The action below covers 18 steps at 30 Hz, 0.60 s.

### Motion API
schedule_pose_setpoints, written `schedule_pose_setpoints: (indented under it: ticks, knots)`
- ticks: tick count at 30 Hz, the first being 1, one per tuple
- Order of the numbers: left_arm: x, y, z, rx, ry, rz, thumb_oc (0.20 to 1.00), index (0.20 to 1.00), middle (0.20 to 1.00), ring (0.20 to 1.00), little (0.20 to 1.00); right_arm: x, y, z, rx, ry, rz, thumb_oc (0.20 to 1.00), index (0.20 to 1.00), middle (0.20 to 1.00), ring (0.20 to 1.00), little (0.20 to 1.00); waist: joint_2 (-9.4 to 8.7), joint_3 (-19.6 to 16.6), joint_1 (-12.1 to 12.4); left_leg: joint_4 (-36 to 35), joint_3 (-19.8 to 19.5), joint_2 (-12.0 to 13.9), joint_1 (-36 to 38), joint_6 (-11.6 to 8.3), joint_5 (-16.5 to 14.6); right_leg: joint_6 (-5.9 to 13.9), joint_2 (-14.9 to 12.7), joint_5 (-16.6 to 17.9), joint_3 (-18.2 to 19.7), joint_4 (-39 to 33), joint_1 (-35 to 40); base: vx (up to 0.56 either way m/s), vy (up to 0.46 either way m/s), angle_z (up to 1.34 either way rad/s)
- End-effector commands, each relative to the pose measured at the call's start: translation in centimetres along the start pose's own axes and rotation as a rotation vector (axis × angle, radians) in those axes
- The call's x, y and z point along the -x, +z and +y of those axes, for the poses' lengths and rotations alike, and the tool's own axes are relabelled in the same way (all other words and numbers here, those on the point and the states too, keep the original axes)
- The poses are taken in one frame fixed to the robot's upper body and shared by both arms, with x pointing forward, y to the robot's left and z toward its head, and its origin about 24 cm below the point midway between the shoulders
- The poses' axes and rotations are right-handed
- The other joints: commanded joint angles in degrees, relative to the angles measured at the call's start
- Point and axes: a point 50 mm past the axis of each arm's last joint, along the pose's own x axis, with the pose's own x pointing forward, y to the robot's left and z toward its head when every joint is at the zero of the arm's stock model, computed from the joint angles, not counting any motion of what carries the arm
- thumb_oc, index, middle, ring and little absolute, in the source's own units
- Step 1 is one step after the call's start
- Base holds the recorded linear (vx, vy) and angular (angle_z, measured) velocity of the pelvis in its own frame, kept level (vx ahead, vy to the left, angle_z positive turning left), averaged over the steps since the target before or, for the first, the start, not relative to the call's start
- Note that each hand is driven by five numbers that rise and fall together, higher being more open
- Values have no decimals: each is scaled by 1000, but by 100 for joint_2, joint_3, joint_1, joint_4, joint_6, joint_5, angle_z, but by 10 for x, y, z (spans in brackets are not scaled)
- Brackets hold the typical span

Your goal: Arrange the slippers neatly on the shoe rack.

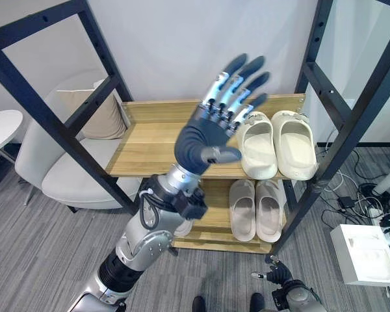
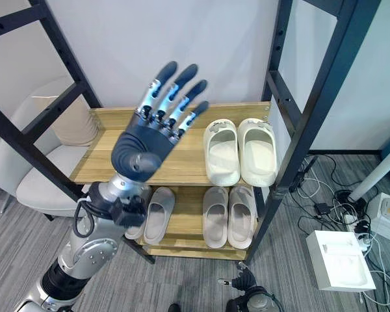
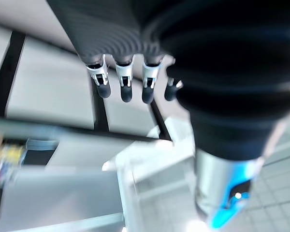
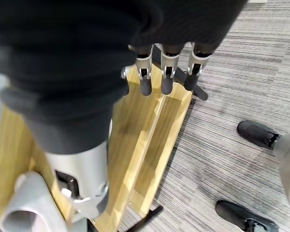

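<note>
Left robot hand point(image 1: 211, 133): raised before shoe rack point(image 1: 149, 146), fingers spread, nothing held | right robot hand point(image 4: 166, 72): fingers relaxed | slippers point(image 1: 276, 144): paired on upper shelf, long axes front-to-back, toes toward wall | second pair point(image 1: 255, 208): lower shelf, same heading

One pair of slippers point(image 2: 240, 151) sat on the shoe rack's point(image 2: 182, 166) upper shelf, right side; more slippers point(image 2: 228, 215) lay on the shelf below.

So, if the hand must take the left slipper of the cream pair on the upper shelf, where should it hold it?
Probably by the open heel end of the left cream slipper, coming from the front of the shoe rack. The toe points to the wall and the other cream slipper lies close on its right, so the heel rim is freest. The left hand hangs open above.
</note>
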Motion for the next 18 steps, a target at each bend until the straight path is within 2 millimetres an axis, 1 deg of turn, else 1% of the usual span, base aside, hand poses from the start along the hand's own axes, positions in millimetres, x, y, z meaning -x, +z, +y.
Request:
schedule_pose_setpoints:
  ticks: [1,2,3,4,5,6,7,8,9,10,11,12,14,15,16,17,18]
  knots:
    - [13,-20,4,8,-30,126,1000,1000,1000,1000,1000,-9,40,11,2,20,-139,1000,1000,1000,1000,1000,-279,135,149,-37,-153,-27,199,-115,-282,483,-228,-547,-258,6,366,-9,8,10]
    - [23,-33,5,24,-8,191,1000,1000,1000,1000,1000,-10,44,12,4,22,-148,1000,1000,1000,1000,1000,-277,142,167,-37,-163,-29,196,-111,-277,481,-229,-548,-265,6,371,-11,7,10]
    - [36,-49,11,0,33,284,1000,1000,1000,1000,1000,-11,49,13,7,21,-162,1000,1000,1000,1000,1000,-272,158,187,-37,-172,-28,190,-106,-267,478,-228,-548,-271,6,372,-12,6,9]
    - [46,-58,16,-77,38,354,1000,1000,1000,1000,1000,-11,51,15,6,21,-172,1000,1000,1000,1000,1000,-273,164,198,-37,-170,-25,196,-104,-272,479,-225,-562,-276,6,381,-12,7,6]
    - [53,-66,18,-101,41,407,1000,1000,1000,1000,1000,-12,54,13,4,18,-178,1000,1000,1000,1000,1000,-278,174,198,-37,-168,-24,199,-102,-273,478,-223,-560,-269,6,383,-8,12,8]
    - [68,-80,23,-124,79,494,1000,1000,1000,1000,1000,-12,56,14,3,19,-188,1000,1000,1000,1000,1000,-286,186,199,-37,-162,-24,207,-99,-272,478,-222,-558,-262,6,385,-11,11,5]
    - [86,-93,31,-128,158,572,1000,1000,1000,1000,1000,-12,57,13,-1,16,-194,1000,1000,1000,1000,1000,-297,200,202,-37,-153,-22,212,-97,-270,477,-221,-555,-259,6,385,0,0,0]
    - [86,-94,31,-128,158,572,1000,1000,1000,1000,1000,-12,57,13,0,16,-193,1000,1000,1000,1000,1000,-293,195,199,-37,-153,-22,215,-97,-272,478,-221,-557,-260,6,389,0,0,0]
    - [107,-104,40,-191,220,665,1000,1000,1000,1000,1000,-10,57,14,-12,22,-205,1000,1000,1000,1000,1000,-308,213,178,-35,-160,-22,216,-94,-271,476,-215,-561,-254,6,390,0,0,0]
    - [113,-107,40,-194,231,691,1000,1000,1000,1000,1000,-9,59,13,-9,22,-216,1000,1000,1000,1000,1000,-319,223,166,-35,-155,-22,216,-93,-271,478,-213,-559,-247,6,386,0,0,0]
    - [125,-113,44,-219,274,739,1000,1000,1000,1000,1000,-7,58,14,-8,26,-222,1000,1000,1000,1000,1000,-330,224,147,-35,-153,-22,216,-87,-272,481,-210,-559,-234,6,380,0,0,0]
    - [136,-119,45,-206,311,781,1000,1000,1000,1000,1000,-6,56,13,-8,26,-223,1000,1000,1000,1000,1000,-340,232,134,-33,-146,-19,216,-86,-270,485,-211,-552,-230,6,376,0,0,0]
    - [167,-129,53,-246,427,889,1000,1000,1000,1000,1000,-2,52,12,-14,24,-230,1000,1000,1000,1000,1000,-353,238,106,-33,-138,-16,214,-80,-262,487,-209,-539,-226,6,365,0,0,0]
    - [177,-135,52,-231,462,925,1000,1000,1000,1000,1000,0,49,11,-16,26,-233,1000,1000,1000,1000,1000,-359,242,86,-33,-128,-12,211,-82,-257,489,-209,-537,-221,6,359,0,0,0]
    - [191,-138,54,-228,516,970,1000,1000,1000,1000,1000,2,48,11,-18,25,-236,1000,1000,1000,1000,1000,-369,250,79,-31,-120,-13,212,-80,-255,489,-207,-530,-211,6,354,0,0,0]
    - [207,-140,58,-245,593,1012,1000,1000,1000,1000,1000,4,44,10,-21,24,-233,1000,1000,1000,1000,1000,-373,253,57,-33,-111,-13,210,-79,-247,489,-206,-524,-203,6,347,0,0,0]
    - [217,-143,57,-218,657,1029,1000,1000,1000,1000,1000,6,42,10,-25,27,-231,1000,1000,1000,1000,1000,-380,258,54,-32,-106,-13,212,-80,-243,487,-206,-520,-204,6,344,0,0,0]
